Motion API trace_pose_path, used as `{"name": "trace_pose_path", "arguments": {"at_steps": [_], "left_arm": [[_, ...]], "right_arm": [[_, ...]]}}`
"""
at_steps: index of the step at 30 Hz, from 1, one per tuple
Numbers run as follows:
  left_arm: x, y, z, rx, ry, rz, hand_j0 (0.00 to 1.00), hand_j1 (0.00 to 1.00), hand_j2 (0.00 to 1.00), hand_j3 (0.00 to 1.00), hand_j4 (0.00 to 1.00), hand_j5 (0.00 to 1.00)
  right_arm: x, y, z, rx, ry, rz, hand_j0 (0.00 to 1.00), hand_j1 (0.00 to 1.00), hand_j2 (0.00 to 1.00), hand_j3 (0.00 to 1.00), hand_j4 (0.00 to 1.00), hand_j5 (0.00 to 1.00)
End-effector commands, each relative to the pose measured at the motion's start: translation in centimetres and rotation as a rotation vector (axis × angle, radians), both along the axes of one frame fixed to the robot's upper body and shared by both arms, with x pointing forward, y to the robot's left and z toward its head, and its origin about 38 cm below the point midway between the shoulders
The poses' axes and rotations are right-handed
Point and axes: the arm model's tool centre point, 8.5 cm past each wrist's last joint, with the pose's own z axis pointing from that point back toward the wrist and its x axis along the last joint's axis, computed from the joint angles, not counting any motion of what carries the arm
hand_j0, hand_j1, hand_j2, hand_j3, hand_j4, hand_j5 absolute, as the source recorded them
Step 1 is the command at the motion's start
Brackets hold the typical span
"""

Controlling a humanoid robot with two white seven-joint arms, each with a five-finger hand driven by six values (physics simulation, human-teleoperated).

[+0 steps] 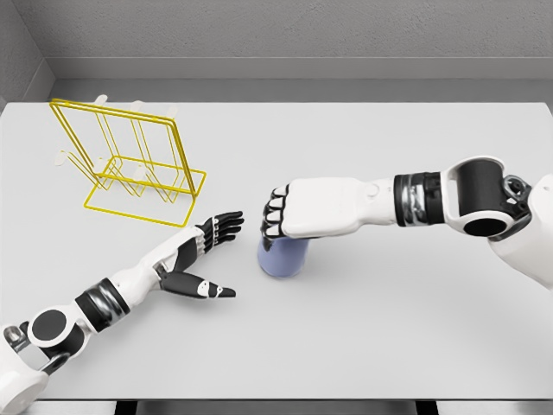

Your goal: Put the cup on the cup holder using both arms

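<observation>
White table [371,346], flat and matte, filling most of the view; behind its far edge, grey wall [302,30] with rough texture; at the left, 1 more grey wall [15,52], meeting the back one in a corner.

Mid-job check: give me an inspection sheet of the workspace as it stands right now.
Surface: white table, flat.
Job's things: blue cup upright on the table; yellow wire cup holder at far left, apart from the cup.
Clutter: nothing seen.
Hands: right hand over the cup's top, fingers curled, grasp not confirmable; left hand open, palm toward the cup, apart from it.
Cables: nothing seen.
Surroundings: grey walls behind the table.
</observation>
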Motion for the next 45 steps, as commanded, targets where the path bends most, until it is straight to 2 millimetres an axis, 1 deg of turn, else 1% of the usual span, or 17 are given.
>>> {"name": "trace_pose_path", "arguments": {"at_steps": [1, 6, 8, 10, 11, 12, 13, 15, 17, 18, 22, 24, 26, 27, 30, 32, 45], "left_arm": [[0.0, 0.0, 0.0, -0.002, 0.001, 0.001, 1.00, 1.00, 1.00, 1.00, 1.00, 1.00], [0.0, 0.0, 0.0, -0.002, 0.001, 0.001, 1.00, 1.00, 1.00, 1.00, 1.00, 1.00], [0.0, 0.0, 0.0, -0.002, 0.001, 0.001, 1.00, 1.00, 1.00, 1.00, 1.00, 1.00], [0.1, 0.0, 0.1, -0.003, 0.000, 0.001, 1.00, 1.00, 1.00, 1.00, 1.00, 1.00], [0.1, 0.0, 0.1, -0.002, -0.001, 0.000, 1.00, 1.00, 1.00, 1.00, 1.00, 1.00], [0.1, 0.0, 0.1, -0.003, 0.000, 0.001, 1.00, 1.00, 1.00, 1.00, 1.00, 1.00], [0.1, 0.0, 0.1, -0.002, -0.001, 0.000, 1.00, 1.00, 1.00, 1.00, 1.00, 1.00], [0.1, 0.0, 0.1, -0.002, -0.001, 0.000, 1.00, 1.00, 1.00, 1.00, 1.00, 1.00], [0.0, -0.1, 0.2, -0.004, -0.002, -0.002, 1.00, 1.00, 1.00, 1.00, 1.00, 1.00], [0.0, -0.2, 0.3, -0.008, -0.005, -0.005, 1.00, 1.00, 1.00, 1.00, 1.00, 1.00], [0.2, -1.1, 0.5, -0.026, -0.010, -0.014, 1.00, 1.00, 1.00, 1.00, 1.00, 1.00], [0.2, -1.4, 0.5, -0.031, -0.012, -0.016, 1.00, 1.00, 1.00, 1.00, 1.00, 1.00], [0.5, -1.4, 0.7, -0.032, -0.019, -0.014, 1.00, 1.00, 1.00, 1.00, 1.00, 1.00], [0.7, -1.6, 0.9, -0.034, -0.024, -0.016, 1.00, 1.00, 1.00, 1.00, 1.00, 1.00], [0.9, -1.9, 0.9, -0.039, -0.029, -0.015, 1.00, 1.00, 1.00, 1.00, 1.00, 1.00], [1.3, -2.3, 1.2, -0.047, -0.036, -0.017, 1.00, 1.00, 1.00, 1.00, 1.00, 1.00], [2.2, -4.5, 0.9, -0.061, -0.015, -0.017, 1.00, 1.00, 1.00, 1.00, 1.00, 1.00]], "right_arm": [[0.0, 0.1, 0.0, 0.003, 0.002, 0.000, 0.97, 0.97, 0.97, 0.97, 0.97, 0.97], [0.2, -0.3, 0.4, 0.005, -0.007, -0.012, 1.00, 1.00, 1.00, 1.00, 1.00, 1.00], [1.1, -1.4, 2.5, 0.048, -0.049, -0.051, 1.00, 1.00, 1.00, 1.00, 1.00, 1.00], [1.5, -2.0, 3.6, 0.075, -0.067, -0.071, 1.00, 1.00, 1.00, 1.00, 1.00, 1.00], [1.7, -2.7, 4.7, 0.123, -0.062, -0.086, 1.00, 1.00, 1.00, 1.00, 1.00, 1.00], [2.0, -4.7, 6.5, 0.180, -0.066, -0.129, 1.00, 1.00, 1.00, 1.00, 1.00, 1.00], [2.1, -7.5, 7.7, 0.218, -0.068, -0.186, 1.00, 1.00, 1.00, 1.00, 1.00, 1.00], [1.5, -13.4, 8.5, 0.327, -0.045, -0.321, 1.00, 1.00, 1.00, 1.00, 1.00, 1.00], [0.9, -16.4, 9.1, 0.405, -0.057, -0.395, 1.00, 1.00, 1.00, 1.00, 1.00, 1.00], [0.5, -17.5, 9.1, 0.456, -0.032, -0.409, 1.00, 1.00, 1.00, 1.00, 1.00, 1.00], [0.0, -17.8, 7.0, 0.500, 0.042, -0.426, 1.00, 1.00, 1.00, 1.00, 1.00, 1.00], [-0.9, -19.6, 5.9, 0.542, 0.055, -0.485, 1.00, 1.00, 1.00, 1.00, 1.00, 1.00], [-1.3, -19.9, 4.3, 0.568, 0.089, -0.509, 1.00, 1.00, 1.00, 1.00, 1.00, 1.00], [-1.2, -19.9, 4.0, 0.575, 0.095, -0.518, 1.00, 1.00, 1.00, 1.00, 1.00, 1.00], [-1.0, -21.6, 1.6, 0.580, 0.151, -0.590, 1.00, 1.00, 1.00, 1.00, 1.00, 1.00], [-1.4, -21.5, 0.6, 0.583, 0.177, -0.597, 1.00, 1.00, 1.00, 1.00, 1.00, 1.00], [-1.5, -21.3, 0.2, 0.593, 0.188, -0.598, 1.00, 1.00, 1.00, 1.00, 1.00, 1.00]]}}
